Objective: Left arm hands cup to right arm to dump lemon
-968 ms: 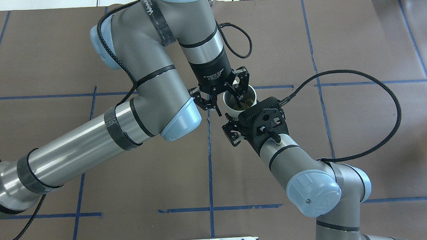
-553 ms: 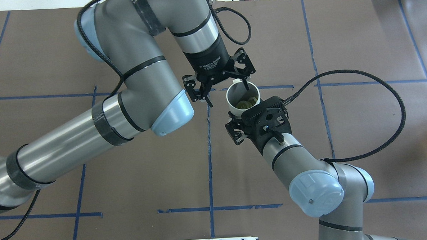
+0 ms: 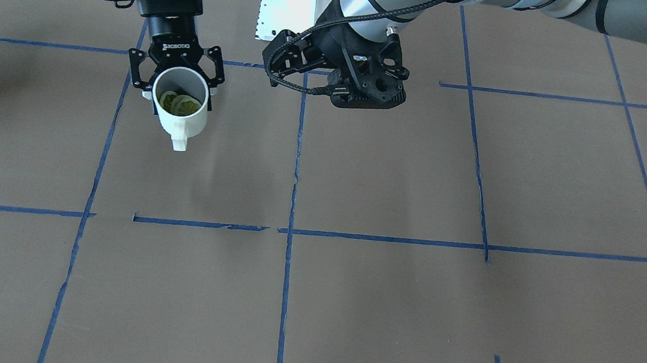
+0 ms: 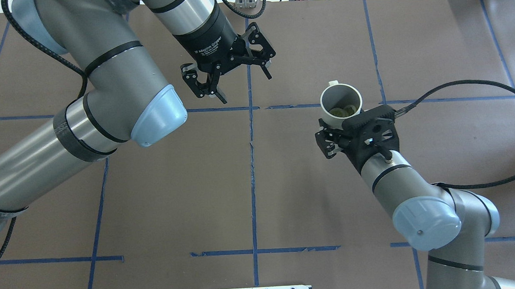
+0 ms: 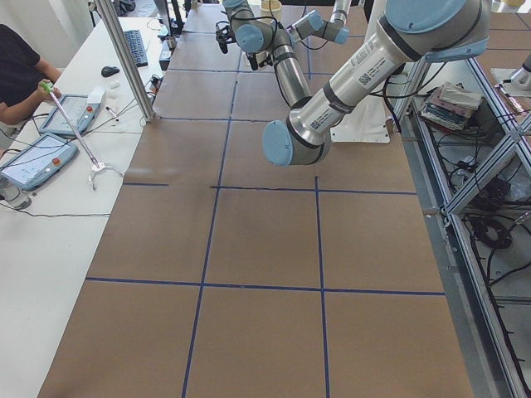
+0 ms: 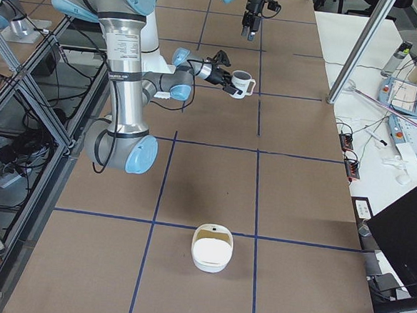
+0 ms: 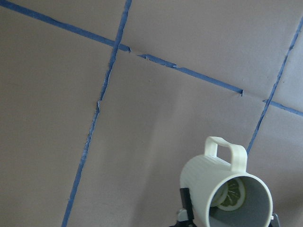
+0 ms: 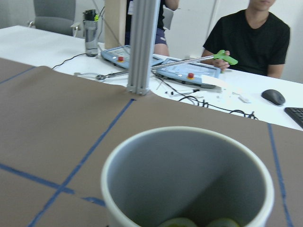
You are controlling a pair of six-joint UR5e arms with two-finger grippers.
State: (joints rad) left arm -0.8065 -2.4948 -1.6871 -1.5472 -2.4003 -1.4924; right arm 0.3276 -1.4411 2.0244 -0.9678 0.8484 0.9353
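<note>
Left gripper [image 4: 247, 89] had backed off the cup [image 4: 330, 98] toward the far edge of the worktop [image 4: 286, 195], jaws wide apart and empty. Meanwhile the right arm [image 4: 415, 185] had carried the cup off centre toward the worktop's right edge. Right gripper [image 3: 177, 98] was clamped on the cup's wall, cup upright in the air, handle toward the far edge, lemon [image 4: 342, 111] inside.

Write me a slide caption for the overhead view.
Right gripper holds the cup upright with lemon inside; left gripper hangs open, well apart.
</note>
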